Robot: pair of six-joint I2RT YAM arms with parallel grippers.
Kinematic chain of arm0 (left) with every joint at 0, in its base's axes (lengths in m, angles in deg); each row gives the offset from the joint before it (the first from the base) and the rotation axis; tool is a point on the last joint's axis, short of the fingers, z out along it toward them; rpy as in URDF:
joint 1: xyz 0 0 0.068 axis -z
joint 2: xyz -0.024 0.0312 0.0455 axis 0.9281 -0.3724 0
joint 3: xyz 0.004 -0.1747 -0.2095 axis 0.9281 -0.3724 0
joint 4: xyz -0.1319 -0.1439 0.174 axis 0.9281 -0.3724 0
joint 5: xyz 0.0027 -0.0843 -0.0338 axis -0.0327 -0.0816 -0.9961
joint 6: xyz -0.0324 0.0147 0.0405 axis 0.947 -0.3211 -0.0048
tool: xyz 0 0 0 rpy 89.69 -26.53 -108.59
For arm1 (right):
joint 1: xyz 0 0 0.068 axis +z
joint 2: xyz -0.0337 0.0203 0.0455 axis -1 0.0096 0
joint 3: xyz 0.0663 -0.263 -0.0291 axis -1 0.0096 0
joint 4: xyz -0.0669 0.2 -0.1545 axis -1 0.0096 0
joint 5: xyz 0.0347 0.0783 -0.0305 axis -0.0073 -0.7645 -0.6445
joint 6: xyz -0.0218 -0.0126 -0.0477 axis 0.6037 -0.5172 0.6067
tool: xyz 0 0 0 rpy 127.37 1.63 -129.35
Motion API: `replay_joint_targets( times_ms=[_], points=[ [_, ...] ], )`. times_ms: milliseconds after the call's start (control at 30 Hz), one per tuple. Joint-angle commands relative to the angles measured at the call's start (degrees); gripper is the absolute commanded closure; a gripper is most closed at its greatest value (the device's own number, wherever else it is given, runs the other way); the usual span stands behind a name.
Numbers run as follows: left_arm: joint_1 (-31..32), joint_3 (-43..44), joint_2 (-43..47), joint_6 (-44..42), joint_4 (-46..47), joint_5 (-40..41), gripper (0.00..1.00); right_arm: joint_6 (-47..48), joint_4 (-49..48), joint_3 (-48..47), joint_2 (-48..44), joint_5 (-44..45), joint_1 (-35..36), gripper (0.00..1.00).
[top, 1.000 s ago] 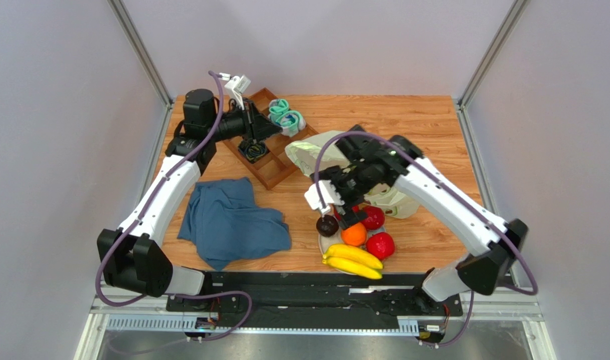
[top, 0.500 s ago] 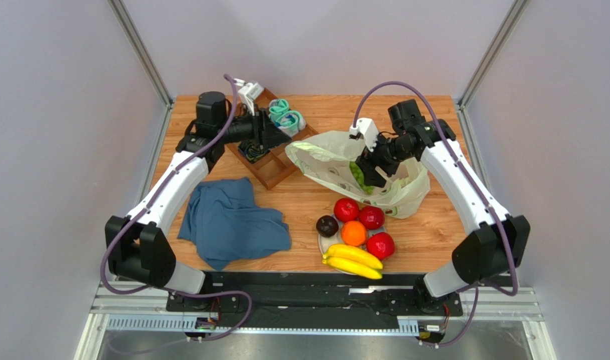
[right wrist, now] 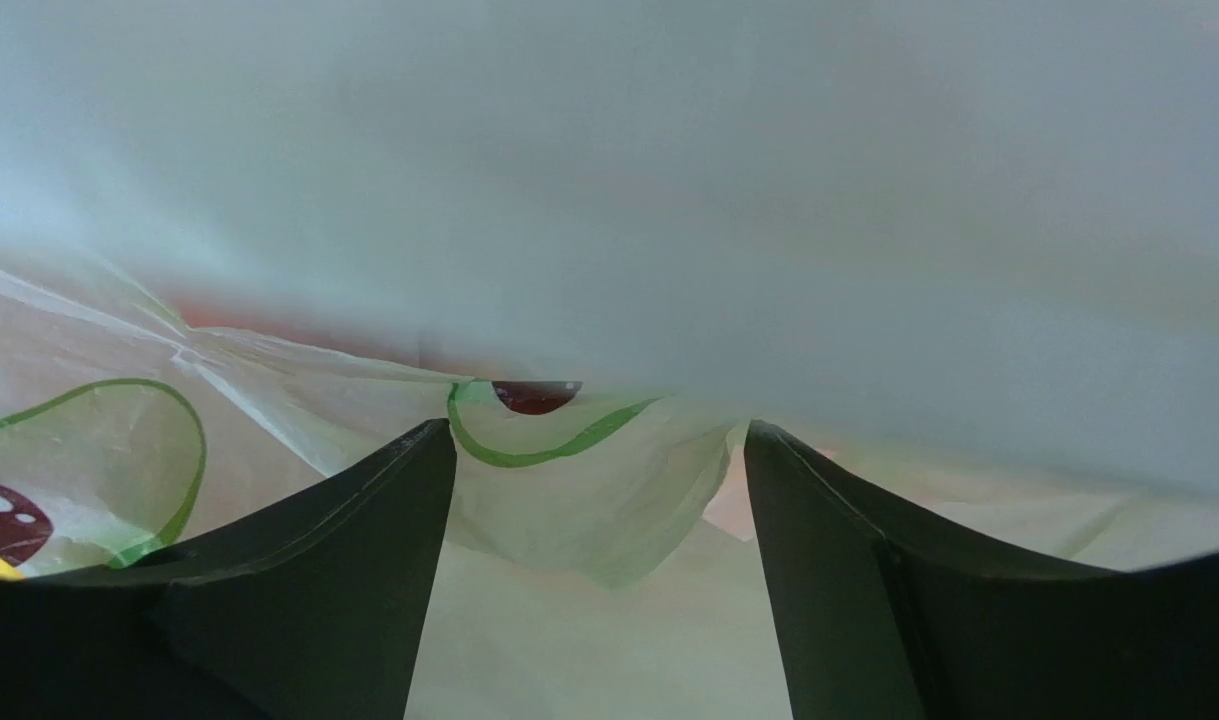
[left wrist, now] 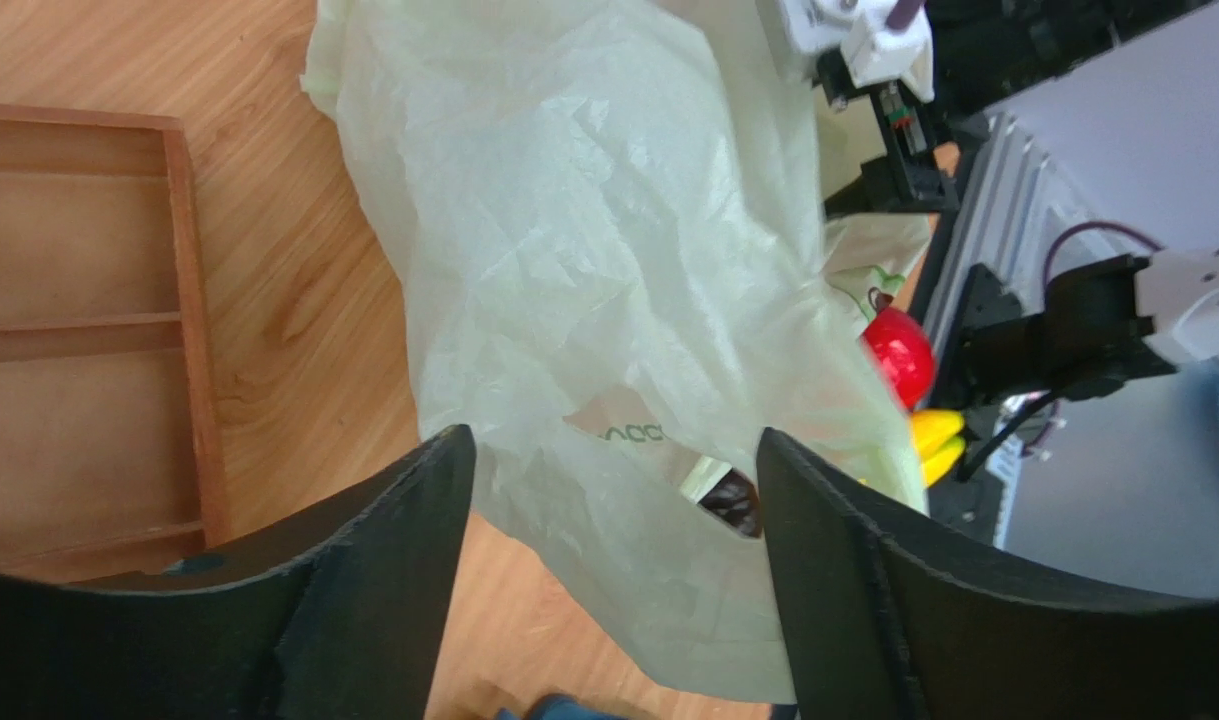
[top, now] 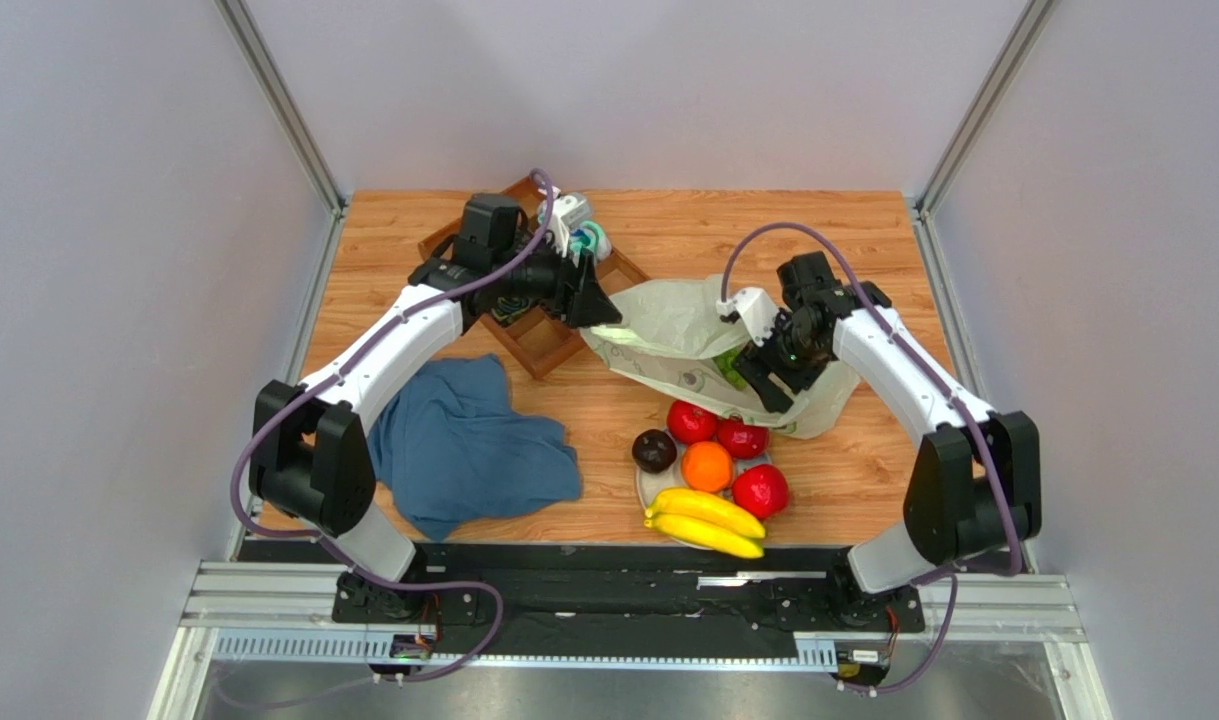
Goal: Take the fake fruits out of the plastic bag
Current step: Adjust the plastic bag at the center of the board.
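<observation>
The left pincer (left wrist: 612, 446) is held wide, with the bag (left wrist: 600, 225) seen between its fingers but, so far as can be judged, not gripped. The right pincer (right wrist: 597, 435) is spread too, buried in pale film. A wooden table (top: 871, 225) is seen underneath, closed in by plain grey walls (top: 645, 90), with a wooden tray (top: 543, 350) and a blue cloth (top: 465, 443) at the left. The bag is thin, crumpled and yellow-green, laid mid-table. The fruits (top: 708, 468) are heaped just in front: glossy reds, an orange, bananas.
</observation>
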State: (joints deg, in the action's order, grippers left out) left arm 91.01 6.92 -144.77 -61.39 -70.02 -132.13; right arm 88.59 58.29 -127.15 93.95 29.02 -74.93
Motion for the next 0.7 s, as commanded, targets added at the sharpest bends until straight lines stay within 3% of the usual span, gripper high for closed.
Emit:
replay_joint_targets(
  times_ms=[0, 167, 367, 567, 667],
  points=[
    [-0.02, -0.83, 8.74, -2.53, 2.58, -4.04, 0.04, -1.93, -0.72, 5.62, -9.82, 3.02, -0.11, 0.23],
    [-0.02, -1.71, 11.91, -11.40, -2.43, -2.71, 0.02, -1.93, 0.42, 11.17, -15.97, 3.29, -0.20, 0.21],
    [1.38, -2.59, 15.33, -22.38, -7.52, -8.77, 0.01, -2.81, 0.33, 12.23, -15.90, 1.44, -0.20, 0.17],
    [3.93, -1.46, 14.12, -31.70, -12.01, -6.84, 0.01, -3.07, 0.33, 11.62, -15.45, 2.49, -0.37, 0.05],
    [4.90, 0.65, 13.41, -34.88, -15.87, -9.30, 0.01, -3.42, 0.25, 11.97, -15.54, 2.49, -0.90, 0.04]
  ],
)
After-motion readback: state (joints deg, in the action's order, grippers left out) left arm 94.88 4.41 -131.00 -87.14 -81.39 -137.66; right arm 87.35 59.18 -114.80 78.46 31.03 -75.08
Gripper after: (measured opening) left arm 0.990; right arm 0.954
